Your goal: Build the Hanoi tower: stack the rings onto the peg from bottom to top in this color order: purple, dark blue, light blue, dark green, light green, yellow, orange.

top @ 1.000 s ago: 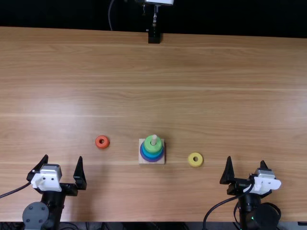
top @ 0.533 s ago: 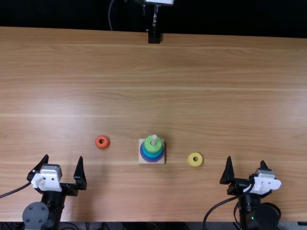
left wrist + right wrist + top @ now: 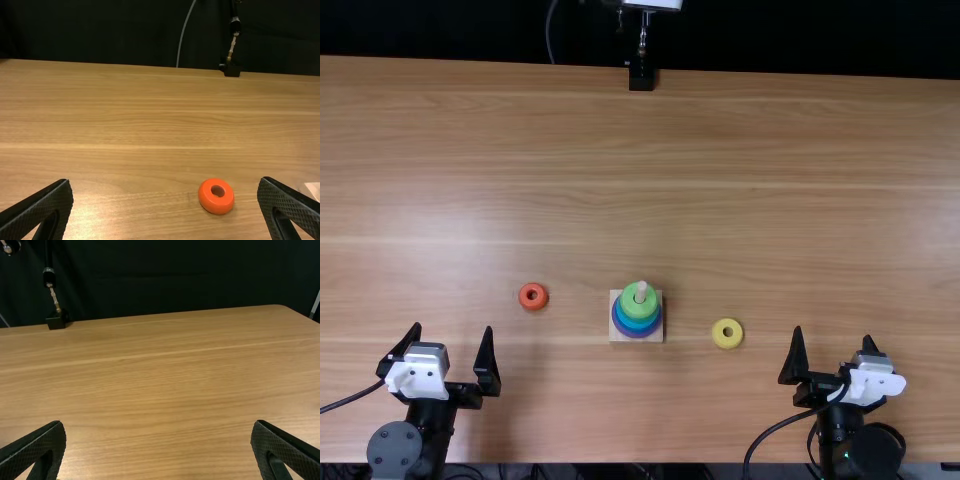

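My left gripper [image 3: 453, 330] is open over the table's near left part, nothing between its fingers; the left wrist view has the same gripper [image 3: 166, 187] spread wide. My right gripper [image 3: 833, 338], near right, is open and holds nothing, as the right wrist view of the gripper [image 3: 158, 427] confirms. Between the arms stands the square wooden base [image 3: 617, 336] with its peg [image 3: 641, 288]. Purple, blue and light blue rings lie under a green ring [image 3: 632, 301] on it. An orange ring [image 3: 533, 296] lies left of the base, a yellow ring [image 3: 727, 334] right of it.
The wooden table [image 3: 740, 210] reaches back to a dark curtain. A black stand [image 3: 641, 74] is at the far edge, with a thin cable beside it. Each arm trails a black cable near the front edge.
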